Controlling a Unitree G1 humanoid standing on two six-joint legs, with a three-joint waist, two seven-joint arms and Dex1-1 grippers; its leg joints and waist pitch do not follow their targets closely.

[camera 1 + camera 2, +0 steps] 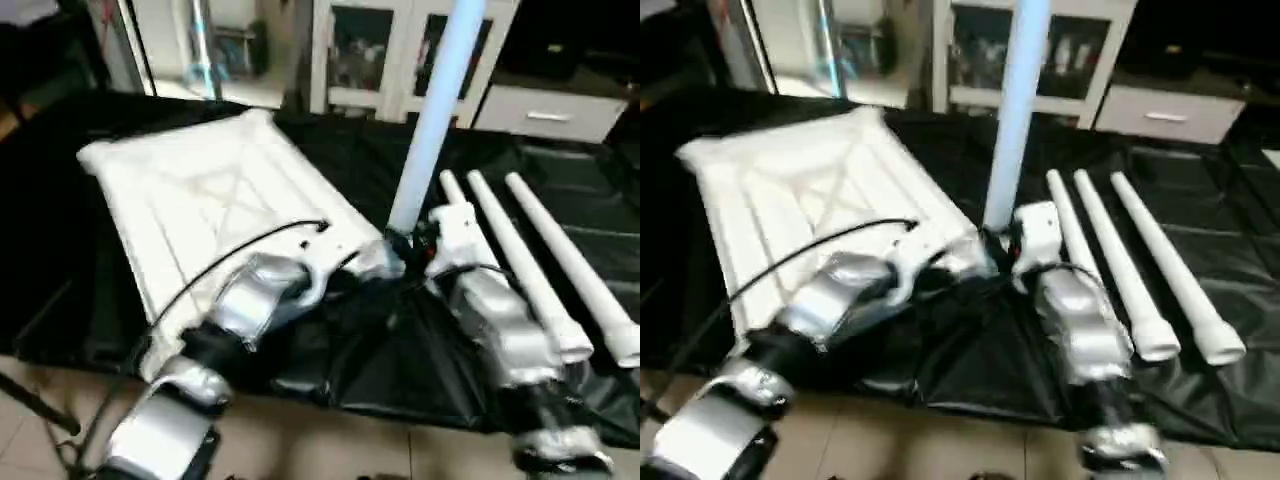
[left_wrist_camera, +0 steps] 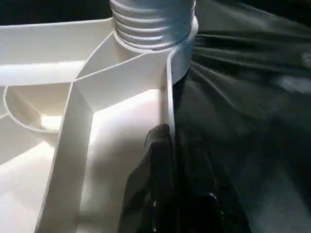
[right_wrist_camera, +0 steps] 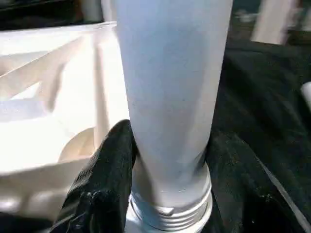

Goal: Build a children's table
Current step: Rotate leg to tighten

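Your right gripper (image 3: 167, 160) has its two black fingers (image 3: 109, 165) set on either side of the upright leg (image 1: 432, 120), clasping the tube just above its threaded end. Below that grip, the ribbed threads sit in the round corner socket (image 2: 182, 48) of the table top (image 1: 200, 200), and the leg stands almost vertical, leaning slightly, rising past the upper edge of the head views.

Your left gripper (image 2: 167, 160) is pressed together on the rim wall of the table top, one finger inside the wall and one outside it, right beside that same socket. In the head views your two silver forearms meet at this near corner, the left one crossing over the panel's edge, with a black cable (image 1: 235, 250) arching above it.

The table top lies upside down on the black sheet (image 1: 400, 360), its ribbed, X-braced underside facing up. Three more white legs (image 1: 530, 260) lie side by side on the sheet to the right of your right arm, their wide ends toward you.

Behind the sheet stands a white cabinet (image 1: 370, 50) with glass doors.
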